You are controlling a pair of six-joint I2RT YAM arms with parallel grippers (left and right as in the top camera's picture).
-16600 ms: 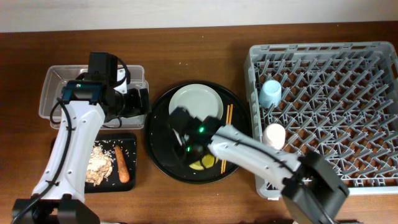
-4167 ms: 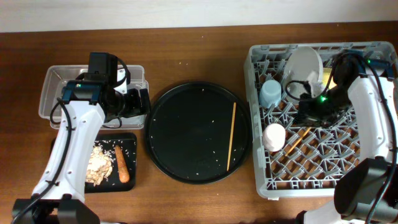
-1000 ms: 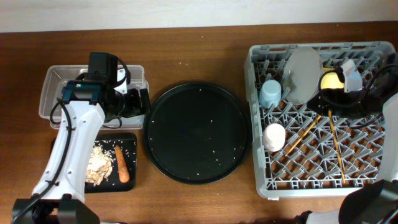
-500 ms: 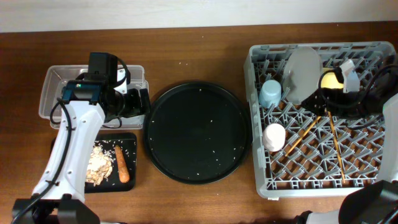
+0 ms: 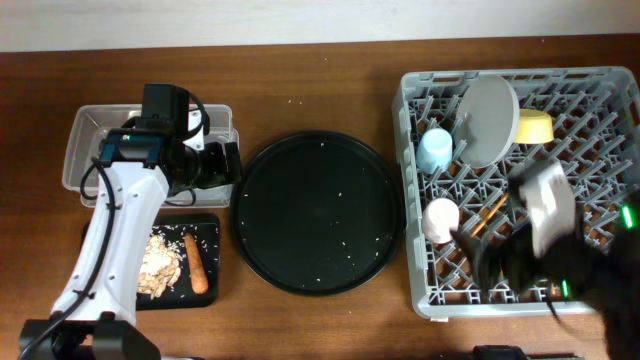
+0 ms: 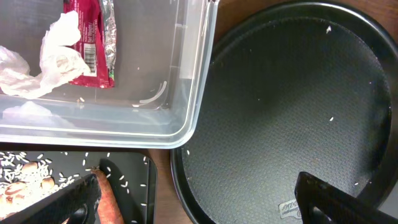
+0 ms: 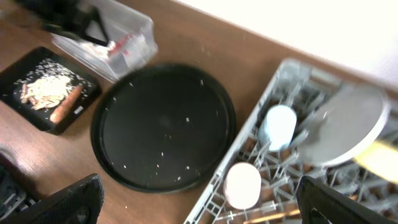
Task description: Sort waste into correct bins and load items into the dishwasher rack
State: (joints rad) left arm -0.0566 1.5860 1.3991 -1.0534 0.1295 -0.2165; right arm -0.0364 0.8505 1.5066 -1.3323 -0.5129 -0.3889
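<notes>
Between tub rim and round tray edge, left tool spread wide

table: wooden table | left: clear tub, small black tray near it | centre: round black tray (just beside tub) | right: grey dishwasher rack

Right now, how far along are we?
Nearly done. Red wrapper, white tissue: in clear plastic tub. Beige scraps, orange stick: in black rectangular tray. Blue cup, pink-and-white cup, grey plate, yellow bowl: in grey rack. Nothing in hand. Remaining: rice grains on round black tray.
</notes>
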